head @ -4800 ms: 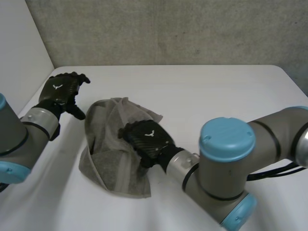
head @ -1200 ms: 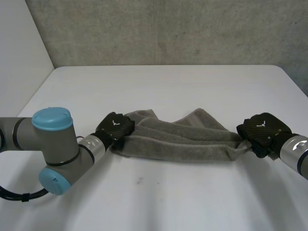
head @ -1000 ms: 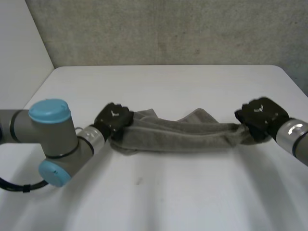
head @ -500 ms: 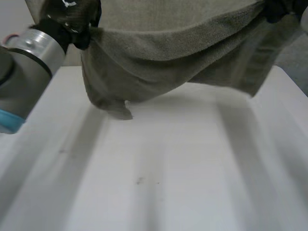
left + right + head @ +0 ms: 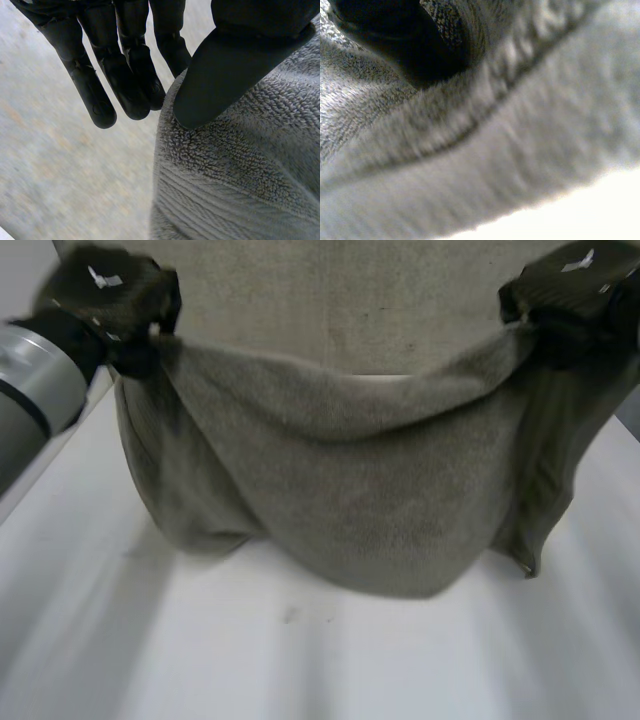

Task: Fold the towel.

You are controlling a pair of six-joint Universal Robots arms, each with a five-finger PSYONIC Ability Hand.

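The grey towel (image 5: pixel 370 490) hangs in the air, spread between my two hands above the white table (image 5: pixel 300 670). Its top edge sags in the middle and its lowest fold hangs just over the table. My left hand (image 5: pixel 105 295) grips the towel's upper left corner. In the left wrist view the thumb (image 5: pixel 225 75) presses the towel (image 5: pixel 240 175) toward the straight fingers (image 5: pixel 120 75). My right hand (image 5: pixel 570 295) holds the upper right corner, and a loose flap hangs below it. In the right wrist view the towel (image 5: pixel 495 150) lies close under the dark hand (image 5: pixel 395 30).
A grey concrete wall (image 5: pixel 400 310) stands behind the table. The table's left edge (image 5: pixel 60 440) runs under my left forearm (image 5: pixel 30 390). Bare table surface lies in front of the hanging towel.
Both hands have lifted the towel off the table and drawn it up toward the camera. It was lying in folds on the table; now it hangs spread open in the air.
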